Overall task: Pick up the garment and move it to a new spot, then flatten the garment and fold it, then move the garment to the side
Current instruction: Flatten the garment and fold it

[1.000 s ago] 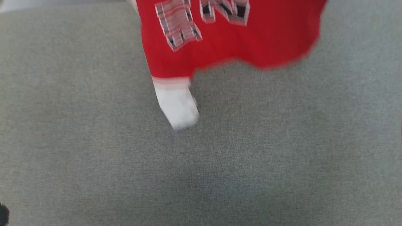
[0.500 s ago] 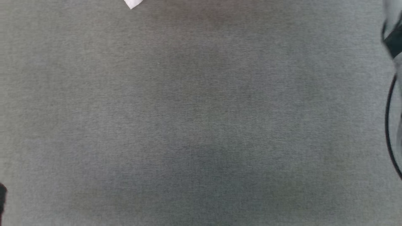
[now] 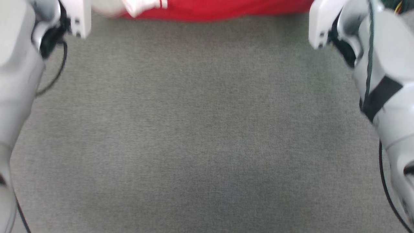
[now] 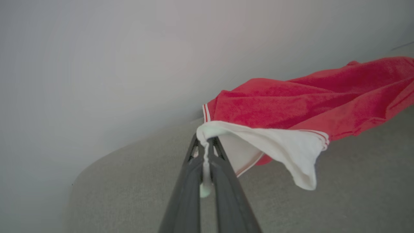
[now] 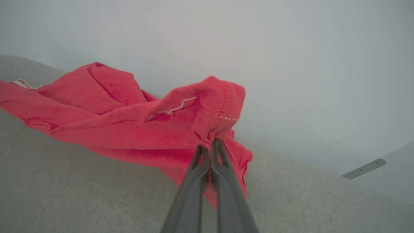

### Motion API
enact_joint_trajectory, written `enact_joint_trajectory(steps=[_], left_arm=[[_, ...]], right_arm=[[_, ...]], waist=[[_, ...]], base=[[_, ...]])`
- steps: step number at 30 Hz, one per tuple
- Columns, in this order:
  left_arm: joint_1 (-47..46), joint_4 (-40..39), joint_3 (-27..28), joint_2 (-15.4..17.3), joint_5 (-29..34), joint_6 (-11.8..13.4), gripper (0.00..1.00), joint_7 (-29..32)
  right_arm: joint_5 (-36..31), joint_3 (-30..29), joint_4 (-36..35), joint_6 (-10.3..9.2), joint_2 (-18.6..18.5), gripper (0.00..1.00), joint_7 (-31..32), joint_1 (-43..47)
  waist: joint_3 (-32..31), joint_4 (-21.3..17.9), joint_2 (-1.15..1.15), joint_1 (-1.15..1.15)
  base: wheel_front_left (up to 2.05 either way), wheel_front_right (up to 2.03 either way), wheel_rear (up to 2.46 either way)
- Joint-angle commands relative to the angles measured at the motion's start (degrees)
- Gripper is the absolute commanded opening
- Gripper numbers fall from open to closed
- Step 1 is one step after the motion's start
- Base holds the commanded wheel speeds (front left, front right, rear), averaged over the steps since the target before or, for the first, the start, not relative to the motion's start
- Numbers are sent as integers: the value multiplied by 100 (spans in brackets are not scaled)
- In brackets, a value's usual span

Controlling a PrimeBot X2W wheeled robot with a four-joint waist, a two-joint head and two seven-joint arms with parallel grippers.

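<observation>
Red jersey (image 3: 220,9) stretched between 2 closed claws at the top edge of the head view.

In the left wrist view the jersey (image 4: 291,97) fills the right half of the frame. Its white sleeve (image 4: 278,145), edged in red stripes, droops at center, and the left claw (image 4: 203,142) is clamped on a fold of that white cloth. In the right wrist view the red cloth (image 5: 113,123) runs from the left edge to the center, where the right claw (image 5: 210,144) pinches a bunched red corner. Below it lies a grey fabric surface (image 3: 200,129); whether the cloth touches it is unclear. A pale wall (image 4: 97,64) stands behind. The left arm (image 3: 16,64) and the right arm (image 3: 385,81) frame the head view's 2 sides.
</observation>
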Motion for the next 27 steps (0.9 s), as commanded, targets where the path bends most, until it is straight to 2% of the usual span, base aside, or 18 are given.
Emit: enact_joint_trajectory(steps=[1, 5, 9, 12, 19, 27], left_arm=[[137, -130, -61, 130, -116, -9, 0, 156], [776, -716, -243, 381, -605, -12, 0, 839], [1428, -1264, -315, 691, -975, 9, 0, 1431], [1953, -1851, -365, 928, -1138, 224, 0, 1682], [3347, -3588, -400, 1608, -1538, 1167, 0, 2023], [4760, -5302, -525, 2254, -1918, 2160, 0, 2145]], right_arm=[[141, 103, -84, -1, -34, 0, 87, 160], [753, 558, -551, -1, -221, 0, 449, 759], [1354, 977, -1280, -1, -578, 0, 781, 1427], [1744, 1158, -1879, -1, -889, 0, 930, 1991], [2054, 927, -2940, -1, -1420, 0, 971, 3283], [1862, 214, -3869, -1, -1558, 0, 1255, 4695]], waist=[[-93, 52, 0, 0], [-264, 93, 0, 0], [-420, 96, 0, 0], [-530, 91, 0, 0], [-725, 66, 0, 0], [-831, 45, 0, 0]], base=[[0, 0, 0], [0, 0, 0], [0, 0, 0], [0, 0, 0], [0, 0, 0], [0, 0, 0]])
